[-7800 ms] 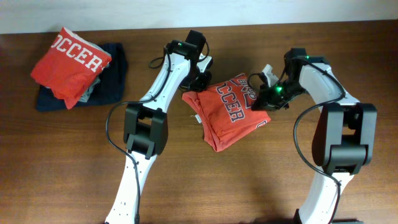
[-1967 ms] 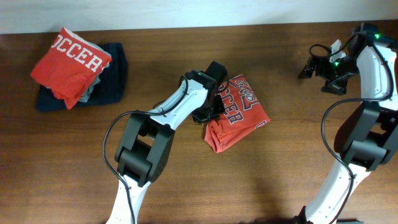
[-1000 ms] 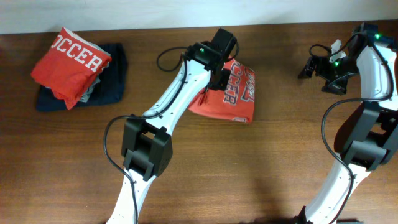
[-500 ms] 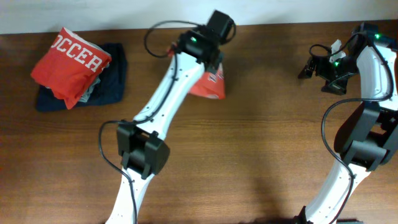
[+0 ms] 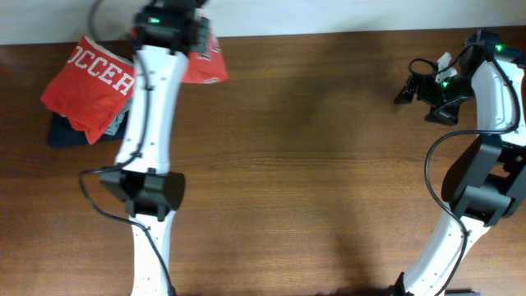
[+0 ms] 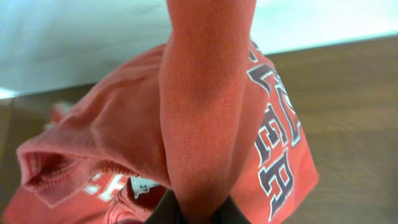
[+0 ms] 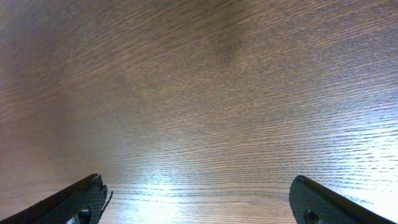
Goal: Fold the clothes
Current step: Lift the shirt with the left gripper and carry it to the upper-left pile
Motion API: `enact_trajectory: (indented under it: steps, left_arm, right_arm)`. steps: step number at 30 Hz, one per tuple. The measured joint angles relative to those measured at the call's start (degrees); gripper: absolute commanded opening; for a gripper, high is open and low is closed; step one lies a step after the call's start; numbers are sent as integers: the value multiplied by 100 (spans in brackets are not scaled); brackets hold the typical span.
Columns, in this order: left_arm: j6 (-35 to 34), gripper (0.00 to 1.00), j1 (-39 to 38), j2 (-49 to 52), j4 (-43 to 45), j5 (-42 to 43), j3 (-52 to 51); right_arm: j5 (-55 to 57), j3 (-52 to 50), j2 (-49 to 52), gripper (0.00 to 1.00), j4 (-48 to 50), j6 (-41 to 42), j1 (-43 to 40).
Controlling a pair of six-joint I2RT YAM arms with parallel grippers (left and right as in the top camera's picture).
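The clothes in hand are a coral-red T-shirt [image 5: 207, 64] with block lettering, bunched into a folded bundle. It hangs at the table's back left from my left gripper [image 5: 196, 39]. In the left wrist view a thick fold of the T-shirt [image 6: 205, 118] rises straight out of my left gripper [image 6: 199, 213], which is shut on it; the lettering and a white neck label show beside the fold. My right gripper [image 5: 408, 90] stands open at the back right, far from the shirt. Nothing but bare wood lies between the fingers of the right gripper [image 7: 199, 208].
A second folded red shirt with white lettering [image 5: 89, 82] lies on a dark navy folded garment [image 5: 59, 131] at the far left, just beside the hanging bundle. The wooden table [image 5: 312, 164] ends at a pale wall along the back edge.
My left arm has swung from the table's back middle to the back left, carrying the red T-shirt towards the pile. The right arm has moved to the back right.
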Motion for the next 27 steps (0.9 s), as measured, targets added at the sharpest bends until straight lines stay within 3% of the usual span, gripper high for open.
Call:
enact_trajectory:
  steps: [8, 16, 22, 27]
  left_arm:
    - [-907, 0, 929, 0, -535, 273, 841]
    - [-1991, 0, 2107, 66, -463, 1659, 885]
    - [-2164, 0, 2942, 308, -269, 2540, 883]
    - [-2135, 0, 3045, 341, -304, 2839, 883]
  right_arm:
    - [0, 0, 0, 99, 0, -2, 0]
    - [0, 0, 0, 99, 0, -2, 0]
    - [0, 0, 0, 99, 0, 2, 0]
    - [0, 0, 0, 99, 0, 0, 0]
